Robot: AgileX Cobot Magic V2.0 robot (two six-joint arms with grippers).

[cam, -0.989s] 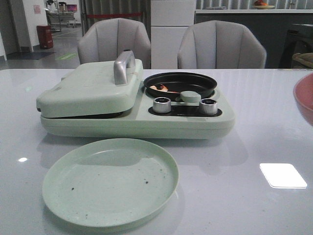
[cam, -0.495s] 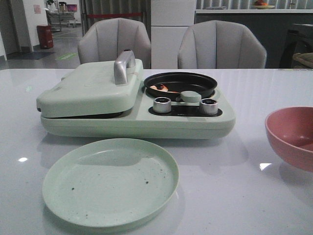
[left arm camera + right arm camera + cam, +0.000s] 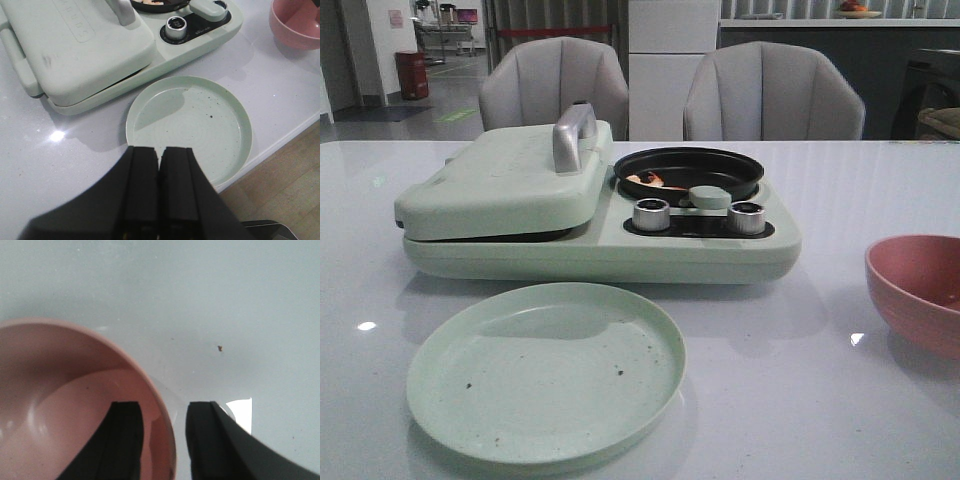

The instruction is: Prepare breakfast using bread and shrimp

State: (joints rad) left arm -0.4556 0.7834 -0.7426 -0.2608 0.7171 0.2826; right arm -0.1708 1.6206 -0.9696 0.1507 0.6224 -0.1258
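A little orange-pink shrimp [image 3: 645, 179] lies in the black round pan [image 3: 705, 165] of the pale green breakfast maker [image 3: 590, 250]; it also shows in the left wrist view as shrimp [image 3: 152, 4]. The bread is out of view. My left gripper [image 3: 159, 150] is shut with nothing in it, hovering over the near rim of the empty green plate [image 3: 195, 120]. My right gripper [image 3: 164, 407] is open and straddles the rim of the pink bowl [image 3: 60, 390], one finger inside, one outside. Neither gripper appears in the front view.
The maker's hinged lid [image 3: 500, 180] is down, with a silver handle [image 3: 573, 135] on top and two silver knobs [image 3: 651, 214] in front of the pan. The plate [image 3: 545, 370] lies before the maker, the pink bowl [image 3: 918, 290] at the right edge. Two chairs stand behind the table.
The pink bowl came in from the right edge and dropped lower, now resting on the table at the right. The maker and plate have not moved.
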